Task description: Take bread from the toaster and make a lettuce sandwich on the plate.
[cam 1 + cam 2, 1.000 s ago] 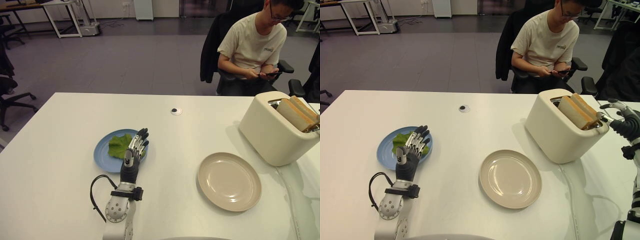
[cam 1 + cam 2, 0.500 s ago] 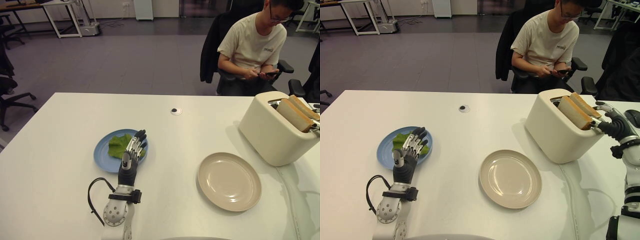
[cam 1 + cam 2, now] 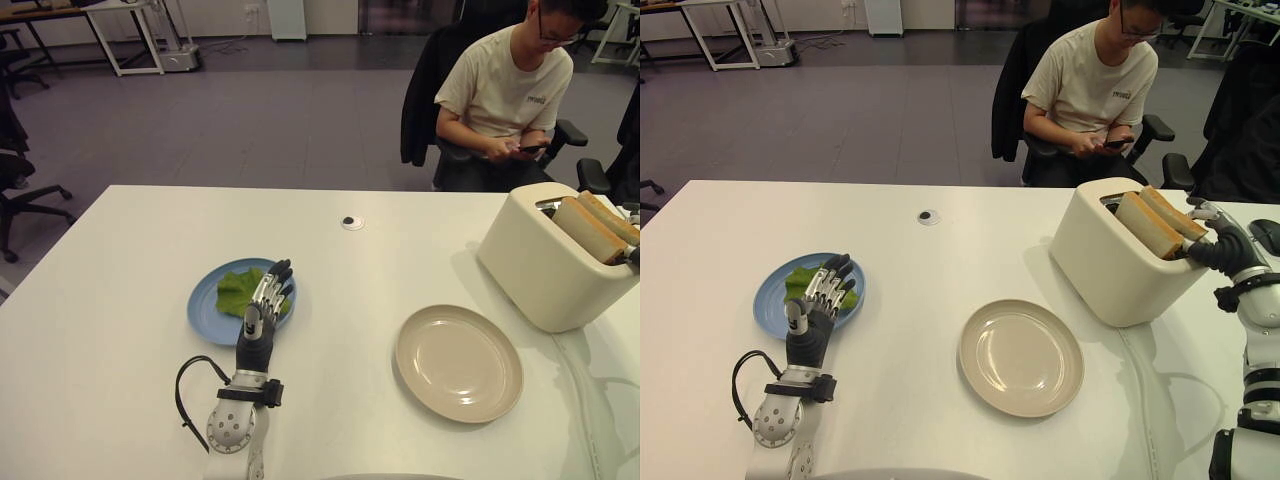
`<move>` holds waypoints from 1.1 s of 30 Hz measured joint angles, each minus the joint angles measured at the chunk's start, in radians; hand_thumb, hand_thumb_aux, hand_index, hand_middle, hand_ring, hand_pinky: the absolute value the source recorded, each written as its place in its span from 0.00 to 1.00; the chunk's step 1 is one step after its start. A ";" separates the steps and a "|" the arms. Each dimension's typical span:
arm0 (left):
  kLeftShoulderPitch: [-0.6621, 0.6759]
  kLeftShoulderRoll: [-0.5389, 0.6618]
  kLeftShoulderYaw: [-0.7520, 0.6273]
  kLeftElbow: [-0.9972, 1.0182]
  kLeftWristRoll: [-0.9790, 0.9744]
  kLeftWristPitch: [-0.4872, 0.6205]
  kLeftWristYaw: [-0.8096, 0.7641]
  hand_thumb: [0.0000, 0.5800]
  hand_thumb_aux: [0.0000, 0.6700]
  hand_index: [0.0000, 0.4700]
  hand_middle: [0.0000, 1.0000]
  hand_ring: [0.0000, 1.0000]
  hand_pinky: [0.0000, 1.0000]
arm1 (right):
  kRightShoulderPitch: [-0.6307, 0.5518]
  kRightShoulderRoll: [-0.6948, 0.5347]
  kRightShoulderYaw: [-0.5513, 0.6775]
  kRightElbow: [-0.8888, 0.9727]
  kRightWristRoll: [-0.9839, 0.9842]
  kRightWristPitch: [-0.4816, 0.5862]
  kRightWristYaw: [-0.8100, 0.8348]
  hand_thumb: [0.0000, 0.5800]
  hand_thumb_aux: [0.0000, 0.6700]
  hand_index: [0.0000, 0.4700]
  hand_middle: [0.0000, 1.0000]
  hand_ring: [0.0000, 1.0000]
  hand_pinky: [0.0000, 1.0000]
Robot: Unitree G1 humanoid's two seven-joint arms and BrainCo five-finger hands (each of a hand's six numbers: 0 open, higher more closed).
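At the left of the white desk (image 3: 940,262) a blue plate (image 3: 205,310) holds a leaf of lettuce (image 3: 237,287). The leaf's right part is hidden under the left hand (image 3: 260,320), so its full outline cannot be made out. That hand lies stretched forward over the plate's near right side, palm up, fingers (image 3: 276,280) straight and slightly spread, holding nothing. It hangs clear above the leaf. A black cable (image 3: 740,380) loops out from the wrist onto the desk, and the forearm is cut off by the lower edge. Farther back, near the desk's middle, sits a small round disc (image 3: 928,216), too small to identify. To the right of centre lies a beige plate (image 3: 1021,357) with nothing on it, just beside the near left corner of the cream toaster (image 3: 1120,270). Two slices of bread (image 3: 1155,222) stand tilted in the toaster's slots, with their lower parts hidden inside. The right hand (image 3: 1218,243) is at the near end of the slices and touches them, but whether it actually grips the bread cannot be told. Its arm runs down the right edge and is cut off below. Behind the desk is a grey floor with office chairs and a white-framed table at the far left.
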 measured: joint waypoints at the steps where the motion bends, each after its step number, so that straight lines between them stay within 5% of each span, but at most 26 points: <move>1: 0.000 0.000 0.000 0.000 0.000 0.000 0.000 0.00 0.00 0.00 0.00 0.00 0.00 | -0.001 0.000 -0.003 -0.009 0.003 0.000 -0.001 1.00 1.00 1.00 0.00 0.00 0.00; 7: 0.000 -0.001 0.000 0.000 0.001 -0.004 0.000 0.00 0.00 0.00 0.00 0.00 0.00 | -0.044 0.002 -0.090 -0.157 0.133 0.064 0.037 1.00 1.00 1.00 0.00 0.00 0.00; 13: -0.001 -0.002 -0.001 0.000 0.002 -0.006 0.002 0.00 0.00 0.00 0.00 0.00 0.00 | -0.064 -0.003 -0.193 -0.487 0.308 0.254 0.108 1.00 1.00 1.00 0.00 0.00 0.00; 22: -0.010 0.002 -0.001 -0.005 0.002 0.002 0.002 0.00 0.00 0.00 0.00 0.00 0.00 | 0.317 -0.012 -0.316 -1.214 0.863 0.907 0.404 1.00 1.00 1.00 0.00 0.00 0.00; 28: -0.070 0.073 0.056 -0.004 0.080 -0.001 0.007 0.00 0.00 0.00 0.00 0.00 0.00 | 0.650 0.021 -0.184 -1.262 0.741 0.901 0.590 1.00 1.00 1.00 0.00 0.00 0.00; 33: -0.207 0.307 0.133 0.078 0.461 -0.009 0.088 0.00 0.00 0.00 0.00 0.00 0.00 | 0.715 0.099 -0.045 -1.161 0.560 0.810 0.564 1.00 1.00 1.00 0.00 0.00 0.00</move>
